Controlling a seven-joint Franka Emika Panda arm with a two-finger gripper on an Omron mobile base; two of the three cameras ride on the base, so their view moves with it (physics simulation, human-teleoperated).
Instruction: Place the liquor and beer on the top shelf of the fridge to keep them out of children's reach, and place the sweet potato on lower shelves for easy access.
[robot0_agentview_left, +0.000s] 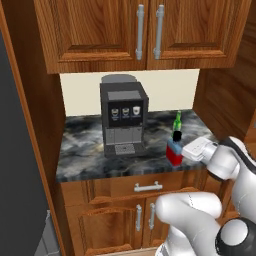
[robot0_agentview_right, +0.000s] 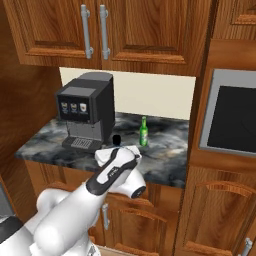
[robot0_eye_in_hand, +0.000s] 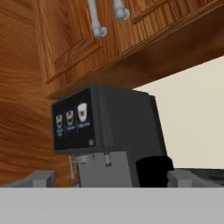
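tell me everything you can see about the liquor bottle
The squat square liquor bottle has a red body, a blue shoulder and a short black neck and cap. It looks glossy, like glass or plastic, and its cap is on. It stands upright on the dark marbled stone counter, near the front edge, right of the black coffee machine and in front of the slim green beer bottle. The white gripper sits right beside it, fingers open; whether they touch the bottle is unclear.

Kitchen: wooden cabinets (robot0_agentview_left: 145, 35), marble counter (robot0_agentview_left: 85, 150), coffee machine (robot0_agentview_left: 122, 120).
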